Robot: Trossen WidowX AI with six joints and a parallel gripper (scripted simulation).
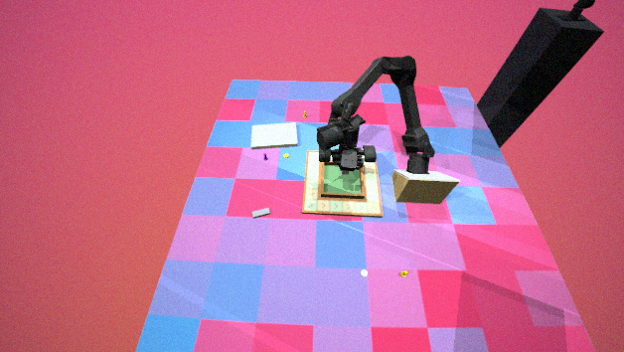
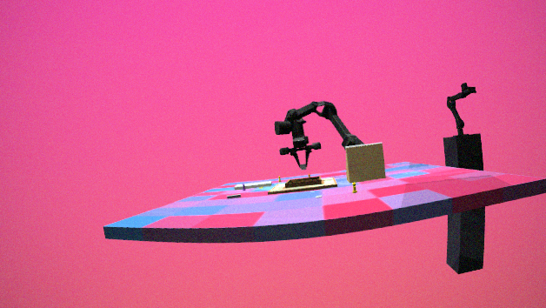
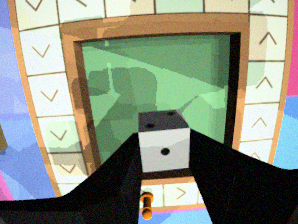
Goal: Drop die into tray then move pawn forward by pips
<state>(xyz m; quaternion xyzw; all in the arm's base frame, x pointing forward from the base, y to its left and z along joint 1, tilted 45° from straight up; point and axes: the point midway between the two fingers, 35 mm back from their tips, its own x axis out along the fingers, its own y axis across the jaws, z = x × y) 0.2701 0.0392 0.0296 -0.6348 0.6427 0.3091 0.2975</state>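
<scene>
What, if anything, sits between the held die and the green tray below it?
Nothing visible. The end effector grips the die above the tray, whose green floor shows bare in the wrist view. The exterior view shows open air beneath the fingertips.

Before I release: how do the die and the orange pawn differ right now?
The die is a white cube with dark pips; the pawn is slim and orange. The die is clamped between the fingers above the green tray; the pawn stands at the edge of the board, free.

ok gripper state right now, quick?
Gripper: shut on the white die, held above the green dice tray.
</scene>
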